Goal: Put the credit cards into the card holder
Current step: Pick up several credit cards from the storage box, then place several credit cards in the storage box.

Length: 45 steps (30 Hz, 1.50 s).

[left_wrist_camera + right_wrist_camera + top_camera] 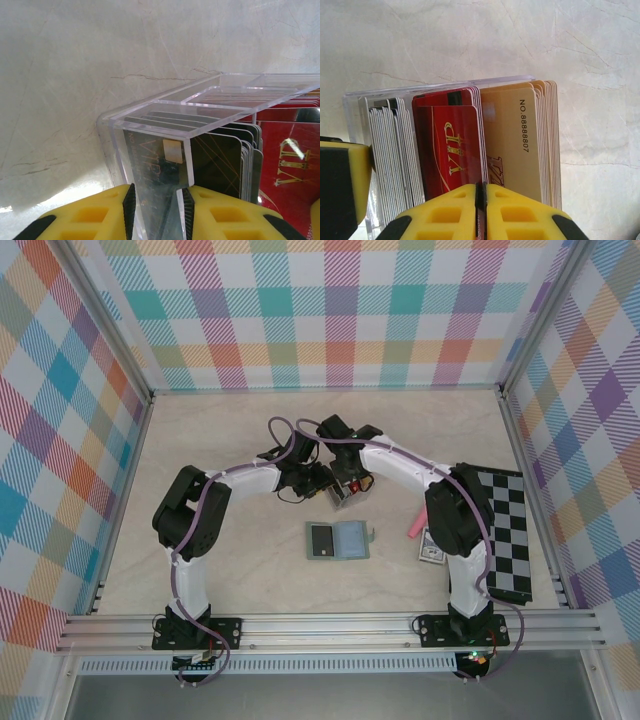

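1. Top external view: we see both arms meeting mid-table at a clear card rack point(344, 496).
2. Left gripper point(157, 202): narrow, clamped on the rack's wall.
3. Card holder point(352, 540): open flat, just nearer the arm bases than the rack, with a black card point(322, 540) on its left half.
4. Credit cards point(512, 145): black, red and tan, standing in the rack.
5. Right gripper point(480, 200): pinched tight on a thin red card point(480, 227) edge.
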Tool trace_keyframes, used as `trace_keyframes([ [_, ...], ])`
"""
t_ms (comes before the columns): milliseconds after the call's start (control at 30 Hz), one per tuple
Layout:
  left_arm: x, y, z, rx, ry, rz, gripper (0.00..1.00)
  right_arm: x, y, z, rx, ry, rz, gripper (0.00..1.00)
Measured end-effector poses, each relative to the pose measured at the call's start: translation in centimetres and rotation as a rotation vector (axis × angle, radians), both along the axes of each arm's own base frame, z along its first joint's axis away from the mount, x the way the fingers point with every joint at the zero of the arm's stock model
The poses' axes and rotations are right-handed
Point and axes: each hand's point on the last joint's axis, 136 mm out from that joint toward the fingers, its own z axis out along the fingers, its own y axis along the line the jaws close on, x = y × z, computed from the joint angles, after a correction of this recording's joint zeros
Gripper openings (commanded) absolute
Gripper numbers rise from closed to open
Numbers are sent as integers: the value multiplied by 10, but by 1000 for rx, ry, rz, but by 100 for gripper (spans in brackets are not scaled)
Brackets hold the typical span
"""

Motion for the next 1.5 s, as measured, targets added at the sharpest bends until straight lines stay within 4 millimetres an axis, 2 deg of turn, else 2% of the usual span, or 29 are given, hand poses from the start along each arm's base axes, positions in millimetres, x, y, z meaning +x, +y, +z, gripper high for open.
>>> trace_keyframes([
  [133,0,0,0,0,0,0,32,-1,0,6,11,-4,1,3],
  [567,0,0,0,1,-1,0,33,-7,5,28,215,53,-33,0],
  [700,0,0,0,2,-1,-2,36,-11,4,32,308,82,-63,0],
  [900,-4,3,4,5,-2,-6,46,-17,-1,41,469,119,-113,0],
  [1000,-7,4,15,-2,-12,-7,53,-22,-3,51,554,127,-130,0],
  [1167,-7,7,53,-57,-74,5,61,-29,-7,68,694,130,-163,0],
  [1333,-13,14,85,-207,-112,38,67,-38,-12,77,846,165,-232,0],
  [1500,-22,5,104,-378,-94,18,67,-47,-15,87,998,199,-293,0],
])
